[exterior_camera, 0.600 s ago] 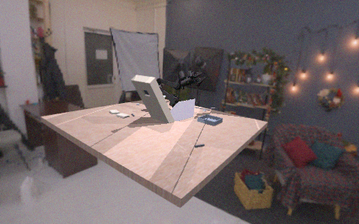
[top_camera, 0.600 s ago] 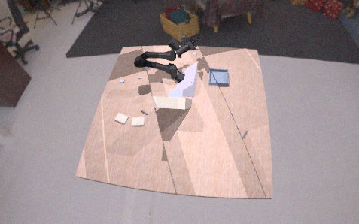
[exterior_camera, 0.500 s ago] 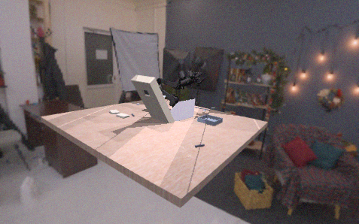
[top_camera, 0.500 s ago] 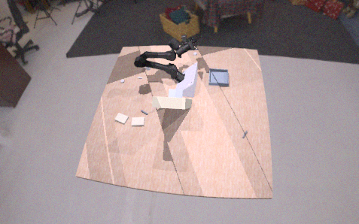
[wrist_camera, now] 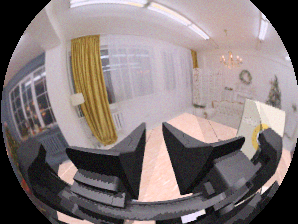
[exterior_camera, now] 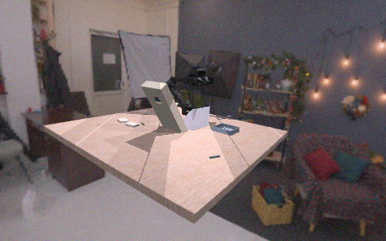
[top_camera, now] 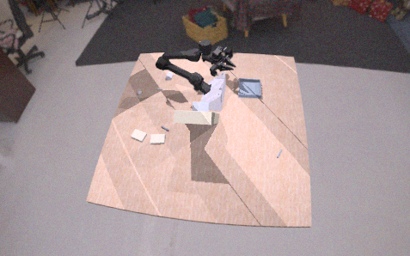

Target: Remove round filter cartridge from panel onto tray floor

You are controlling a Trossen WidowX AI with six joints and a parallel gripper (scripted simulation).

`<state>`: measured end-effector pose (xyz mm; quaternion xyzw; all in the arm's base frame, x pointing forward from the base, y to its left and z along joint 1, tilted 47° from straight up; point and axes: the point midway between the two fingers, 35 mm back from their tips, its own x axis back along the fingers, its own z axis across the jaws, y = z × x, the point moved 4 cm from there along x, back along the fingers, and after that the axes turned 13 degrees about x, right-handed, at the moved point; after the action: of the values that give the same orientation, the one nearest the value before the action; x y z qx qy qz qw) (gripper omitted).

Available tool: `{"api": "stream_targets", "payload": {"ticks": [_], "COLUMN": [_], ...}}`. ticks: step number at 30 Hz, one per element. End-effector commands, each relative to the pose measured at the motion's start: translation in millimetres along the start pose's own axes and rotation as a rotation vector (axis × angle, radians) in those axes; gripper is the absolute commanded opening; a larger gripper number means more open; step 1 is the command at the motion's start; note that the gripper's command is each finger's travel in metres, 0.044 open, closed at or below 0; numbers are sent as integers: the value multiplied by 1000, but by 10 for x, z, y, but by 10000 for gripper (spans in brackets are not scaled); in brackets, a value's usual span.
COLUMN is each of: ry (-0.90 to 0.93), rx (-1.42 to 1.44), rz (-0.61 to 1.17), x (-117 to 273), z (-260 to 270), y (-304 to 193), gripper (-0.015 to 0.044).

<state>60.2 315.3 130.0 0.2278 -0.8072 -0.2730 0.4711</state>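
Observation:
The service panel (top_camera: 192, 117) (exterior_camera: 164, 106) (wrist_camera: 250, 119) stands tilted on the table; the top and exterior views show it from the back or top edge. In the wrist view its face is at the right, with part of a yellow ring (wrist_camera: 255, 138) showing behind my finger assembly. The cartridge and its slots cannot be made out. My gripper (top_camera: 234, 66) (wrist_camera: 153, 125) is empty, with its fingers a narrow gap apart. It is raised above the table, away from the panel, on the tray's side of the arm. The blue tray (top_camera: 240, 96) (exterior_camera: 226, 132) shows no cartridge that I can make out.
A pale lavender angled piece (top_camera: 218, 95) (exterior_camera: 198, 118) stands between arm and tray, beside the panel. Two white blocks (top_camera: 138, 135) (top_camera: 157, 138) and a small dark bar (top_camera: 165, 128) lie left of the panel. A thin blue bar (top_camera: 279, 153) (exterior_camera: 214, 156) lies on the right side.

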Motion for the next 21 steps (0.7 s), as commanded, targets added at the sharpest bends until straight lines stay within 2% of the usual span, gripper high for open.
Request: {"api": "stream_targets", "payload": {"ticks": [1,6,12,21], "ry": [-216,-521,-869,-905], "rx": [-108,-209,-250,-249], "rz": [202,443,673,694], "x": [-117,-90,140,174], "z": [-485,-1166,-1928,-2007], "y": [-84,-217,-346,-356], "gripper": [89,89,89,89]}}
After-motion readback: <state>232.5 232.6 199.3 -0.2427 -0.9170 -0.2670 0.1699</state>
